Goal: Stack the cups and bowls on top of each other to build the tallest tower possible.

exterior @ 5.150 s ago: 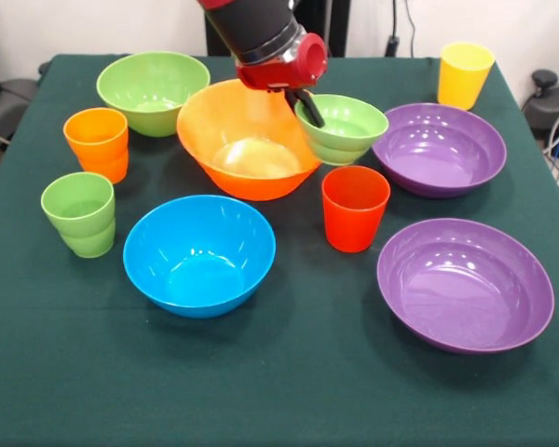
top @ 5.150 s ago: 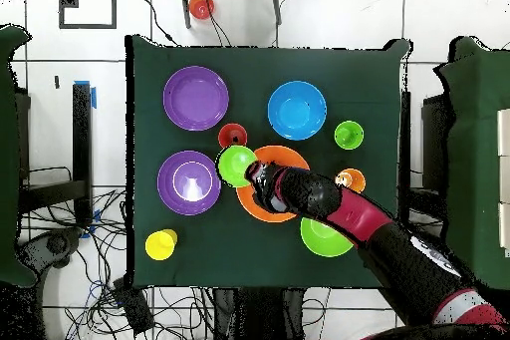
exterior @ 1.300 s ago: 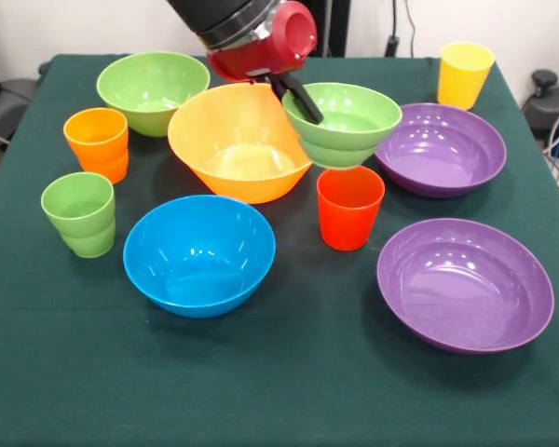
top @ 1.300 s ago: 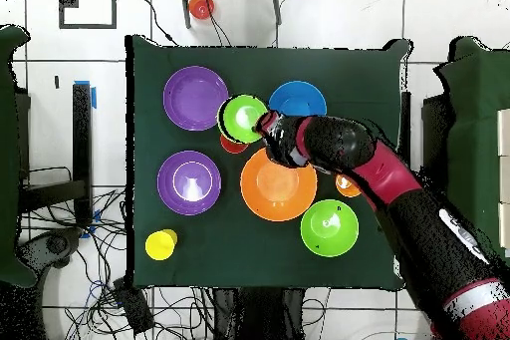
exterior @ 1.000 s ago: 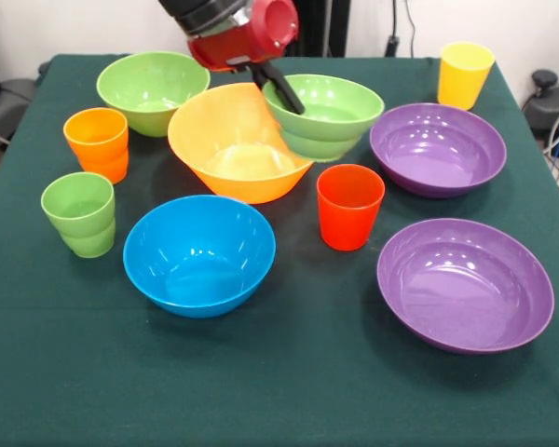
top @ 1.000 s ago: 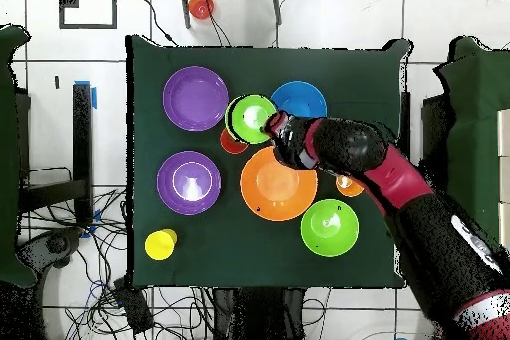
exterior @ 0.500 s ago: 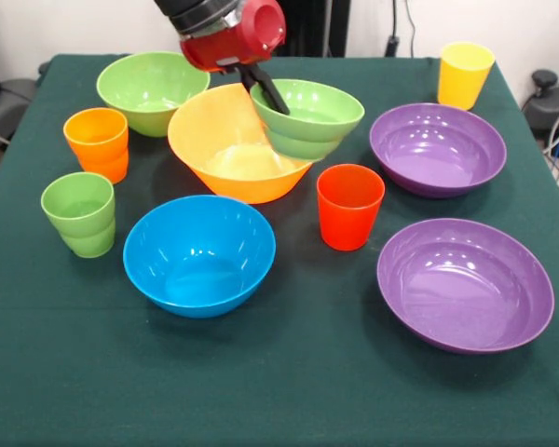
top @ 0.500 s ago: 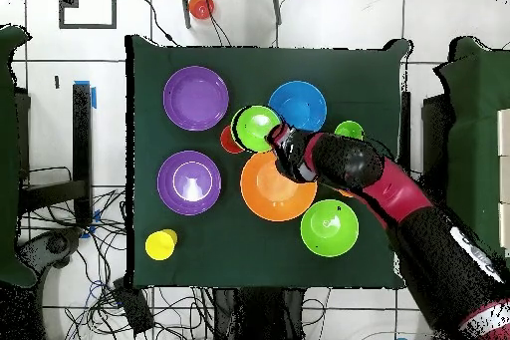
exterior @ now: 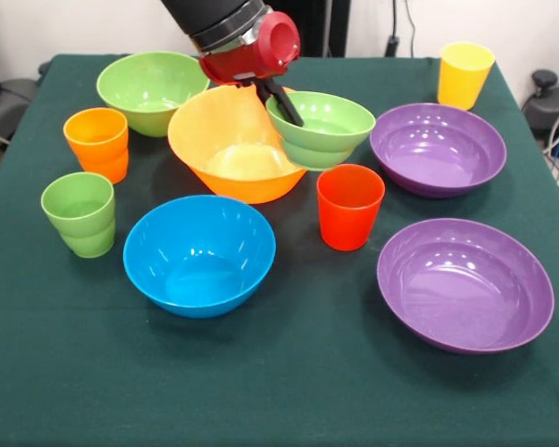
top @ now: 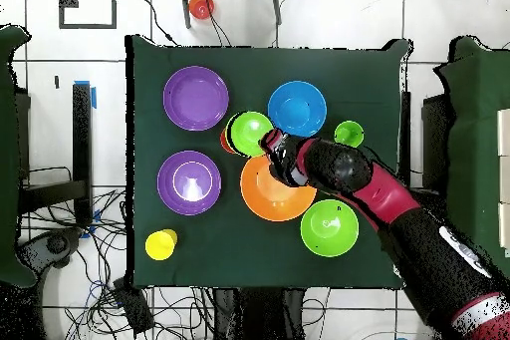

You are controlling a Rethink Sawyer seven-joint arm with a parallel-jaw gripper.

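Observation:
My gripper (exterior: 284, 102) is shut on the far-left rim of the small light-green bowl (exterior: 324, 128) and holds it in the air, tilted, between the large orange bowl (exterior: 233, 144) and the red cup (exterior: 351, 207). In the overhead view the gripper (top: 269, 143) holds this bowl (top: 249, 132) over the orange bowl's (top: 267, 194) edge, half covering the red cup (top: 225, 143). The blue bowl (exterior: 198, 253), medium green bowl (exterior: 152, 88), two purple bowls (exterior: 438, 147) (exterior: 464, 282), orange cup (exterior: 97, 142), green cup (exterior: 79, 212) and yellow cup (exterior: 464, 74) stand apart on the table. No tower stands.
The green tablecloth (exterior: 289, 391) reaches all table edges. In the overhead view the arm (top: 398, 216) crosses the table's lower right, over the orange cup. Cables lie on the floor (top: 189, 306) by the robot's side.
The gripper first lifted the small green bowl off the table. Over the last half second it has carried it right in the front view and a little lower, off the orange bowl.

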